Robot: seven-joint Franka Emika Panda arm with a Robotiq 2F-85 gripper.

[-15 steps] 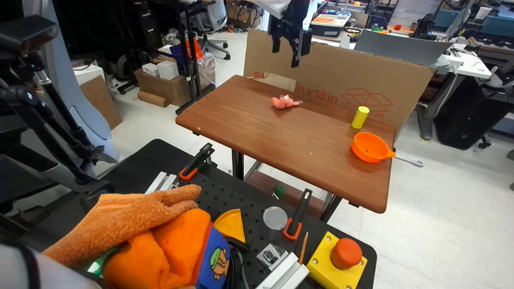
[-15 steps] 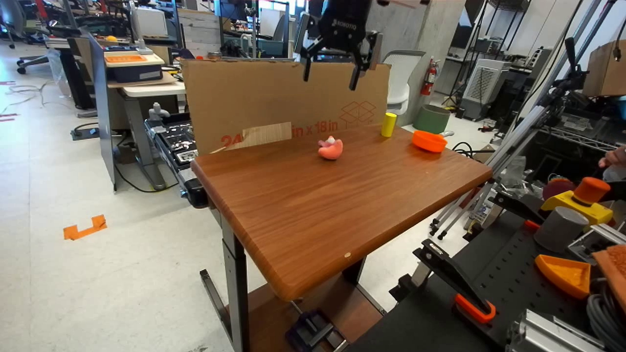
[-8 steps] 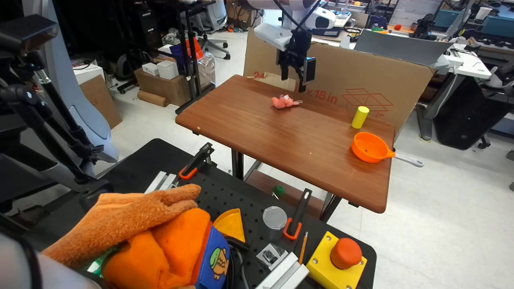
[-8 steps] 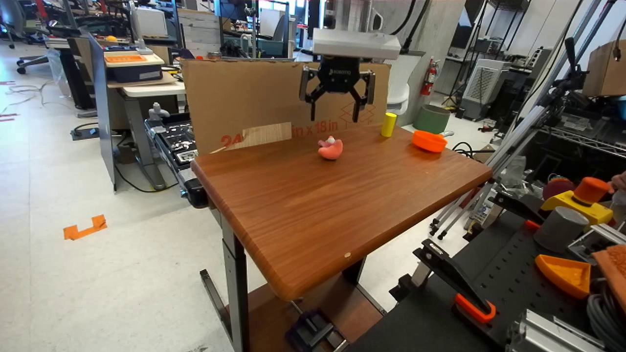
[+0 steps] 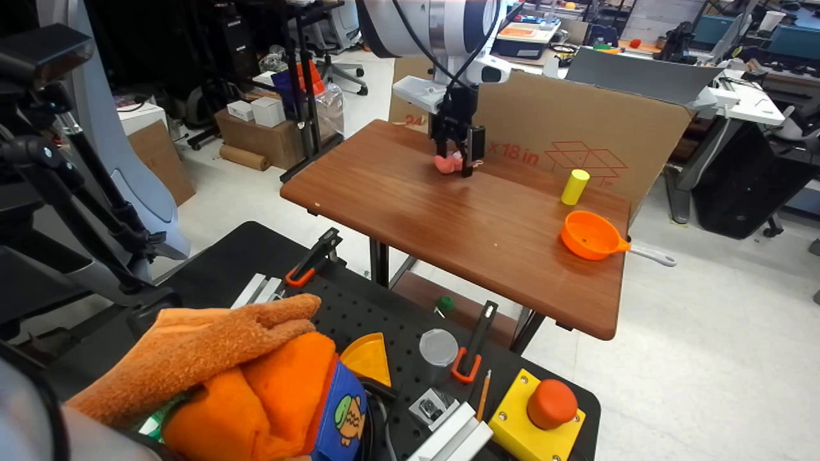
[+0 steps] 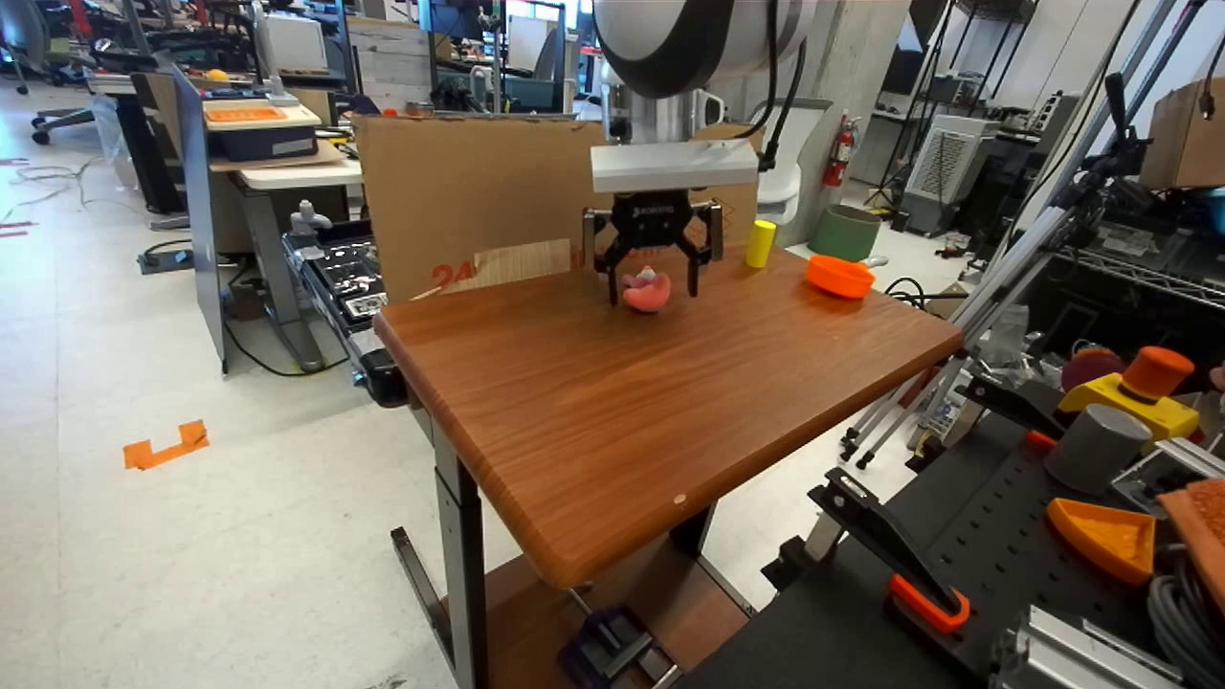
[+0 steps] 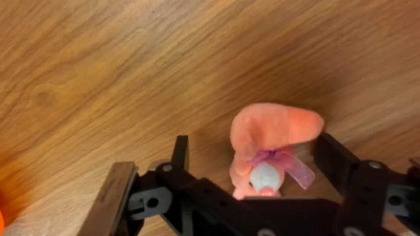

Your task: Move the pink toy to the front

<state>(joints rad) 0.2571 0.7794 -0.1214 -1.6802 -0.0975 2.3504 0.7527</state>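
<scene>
- Wrist view: spread wide at the gripper (image 7: 253,140), with nothing held; between the tips, look for the pink toy (image 7: 272,126), lying on the brown table (image 7: 98,82).
- Off-centre placement: just beside the fingertip (image 7: 333,157) at the right of that view, with a visible gap toward the opposite one. On closing, likely to be shoved or spun by one-sided first contact. Cannot tell whether touching.
- Beware the purple ribbon (image 7: 300,170), angled toward the same side: apt to be caught first, giving a weak hold and a drop during lifting.
- Low over the table in both exterior views, but with height hard to judge. Too low, and liable to scrape; too high, and liable to squeeze only the top of a lumpy, probably soft body and slip off.
- Mind the cardboard sheet (image 5: 576,115), standing along the far edge in both exterior views: apt to be bumped by any backward drift of the arm (image 6: 660,120).
- Watch for the yellow cylinder (image 5: 574,187) and orange bowl (image 5: 588,235), well apart from the toy: at risk only from a wide sideways swing.
- Unclear where to find the front: risk of setting down on the wrong side or, released too near an edge, of toppling over.
</scene>
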